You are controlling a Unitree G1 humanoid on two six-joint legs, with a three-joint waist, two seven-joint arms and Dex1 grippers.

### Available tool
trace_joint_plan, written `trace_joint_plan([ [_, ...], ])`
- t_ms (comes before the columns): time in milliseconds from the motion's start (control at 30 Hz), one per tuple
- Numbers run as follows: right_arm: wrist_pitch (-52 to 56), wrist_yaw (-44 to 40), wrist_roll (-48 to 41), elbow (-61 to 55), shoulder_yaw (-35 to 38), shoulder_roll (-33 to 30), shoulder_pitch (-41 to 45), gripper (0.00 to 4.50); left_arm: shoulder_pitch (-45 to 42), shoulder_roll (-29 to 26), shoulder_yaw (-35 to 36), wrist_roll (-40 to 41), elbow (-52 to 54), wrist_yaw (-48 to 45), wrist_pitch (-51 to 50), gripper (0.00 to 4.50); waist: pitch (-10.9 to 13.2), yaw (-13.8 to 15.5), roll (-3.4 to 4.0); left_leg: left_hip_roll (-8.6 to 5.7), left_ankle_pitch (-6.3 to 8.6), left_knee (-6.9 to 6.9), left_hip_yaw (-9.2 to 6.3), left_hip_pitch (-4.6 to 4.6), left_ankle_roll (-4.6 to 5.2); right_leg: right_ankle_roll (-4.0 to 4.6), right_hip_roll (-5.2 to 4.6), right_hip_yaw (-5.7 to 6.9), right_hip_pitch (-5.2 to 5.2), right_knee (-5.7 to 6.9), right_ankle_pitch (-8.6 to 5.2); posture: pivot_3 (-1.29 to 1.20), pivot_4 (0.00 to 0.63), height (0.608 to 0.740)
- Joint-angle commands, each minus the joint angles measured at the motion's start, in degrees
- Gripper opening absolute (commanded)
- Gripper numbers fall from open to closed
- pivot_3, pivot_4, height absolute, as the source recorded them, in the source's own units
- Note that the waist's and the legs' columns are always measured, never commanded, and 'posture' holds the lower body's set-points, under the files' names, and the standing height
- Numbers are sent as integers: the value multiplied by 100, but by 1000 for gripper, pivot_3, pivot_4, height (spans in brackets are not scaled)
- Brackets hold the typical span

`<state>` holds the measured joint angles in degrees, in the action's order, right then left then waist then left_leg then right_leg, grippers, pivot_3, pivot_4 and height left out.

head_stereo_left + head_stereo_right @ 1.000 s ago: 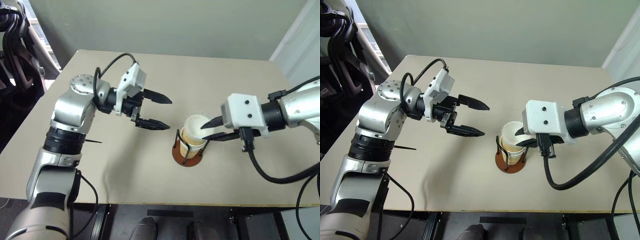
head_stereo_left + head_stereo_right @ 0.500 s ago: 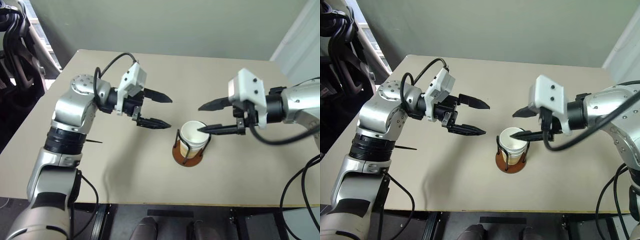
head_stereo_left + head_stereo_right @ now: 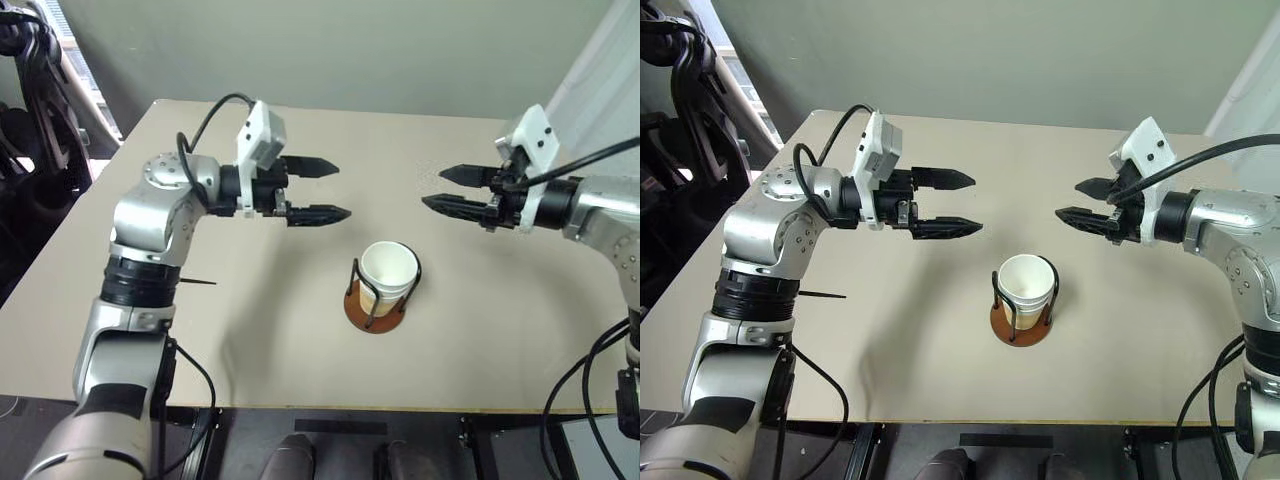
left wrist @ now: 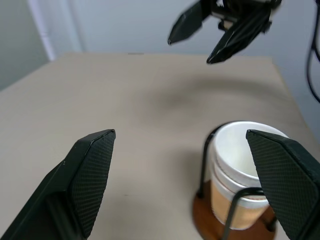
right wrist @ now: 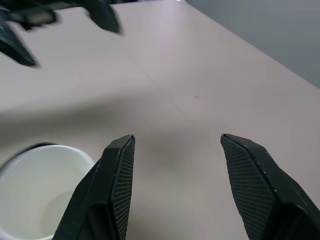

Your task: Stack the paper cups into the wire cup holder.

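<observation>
A: How far along is it?

B: Close to done, I'd judge. The desk [image 3: 200, 330] carries one wire cup holder [image 3: 378, 303] near its front middle, and the paper cups [image 3: 388, 272] sit nested upright inside the loops.

A: How many cups?

B: The layered rims in the left wrist view show at least two; a third I cannot make out. No loose cup lies anywhere on the desk, so little seems left.

A: And the arms?

B: Two. The left pincer [image 3: 325, 190] hangs spread wide and empty, up and left of the holder. The right pincer [image 3: 450, 188] is parted, empty, up and right, well apart from the cups.
</observation>
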<state>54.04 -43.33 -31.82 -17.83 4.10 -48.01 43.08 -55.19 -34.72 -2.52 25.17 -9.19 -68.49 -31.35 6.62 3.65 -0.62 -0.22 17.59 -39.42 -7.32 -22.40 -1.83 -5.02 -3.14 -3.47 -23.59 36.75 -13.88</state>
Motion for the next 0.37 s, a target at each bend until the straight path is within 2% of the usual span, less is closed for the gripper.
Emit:
trace_joint_plan([
  [33, -259, 552, 305, 136, 387, 125, -93, 2698, 35, 170, 355, -21, 34, 629, 105, 4500, 0, 7, 0, 0, 0, 2, 0, 2, -1, 0, 0, 0, 1, 0, 0, 0, 150, 740],
  [167, -521, 1115, 633, 479, 441, 454, -144, 2698, -27, 443, 593, -177, -271, 1508, 145, 4500, 0, 15, 0, -1, -1, -6, 0, 3, 0, 1, -2, 0, 3, 2, 1, 0, 150, 740],
  [367, -654, 2176, 1239, 1186, 566, 877, -28, 2698, 189, 653, 697, -211, -200, 2247, -80, 4500, 0, 13, 0, -1, -2, 9, 3, 12, -3, 3, -1, -2, -1, 2, 2, 0, 150, 740],
])
